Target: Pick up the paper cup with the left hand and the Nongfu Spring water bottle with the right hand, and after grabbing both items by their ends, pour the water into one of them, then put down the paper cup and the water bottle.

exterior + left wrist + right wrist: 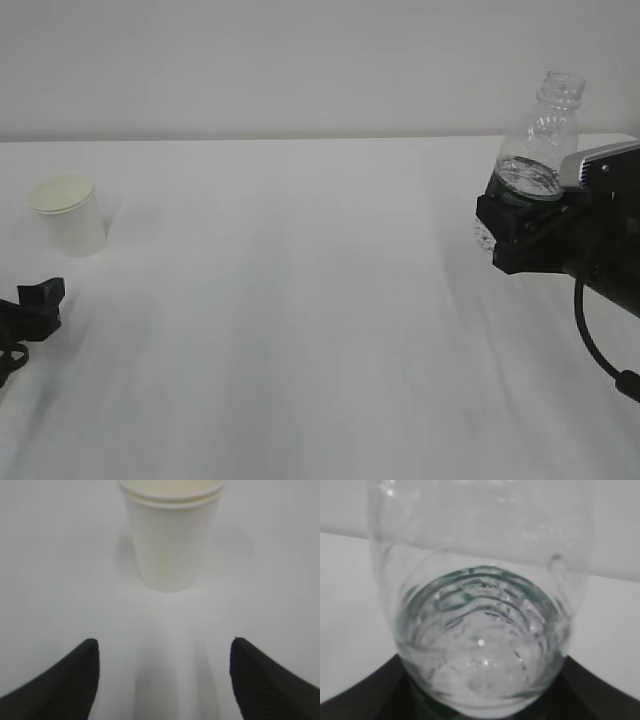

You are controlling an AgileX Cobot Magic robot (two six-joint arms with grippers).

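White table point(300, 330) | tapered white paper cup point(70, 214) upright | left pincer point(162, 680) spread | right pincer point(515, 225) pinching clear bottle point(540, 140)

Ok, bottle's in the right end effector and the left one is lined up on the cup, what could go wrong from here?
1. The capless Nongfu Spring water bottle, gripped low by the right end effector, already leans; water could spill.
2. The paper cup looks empty and light; the open left end effector could knock it over.
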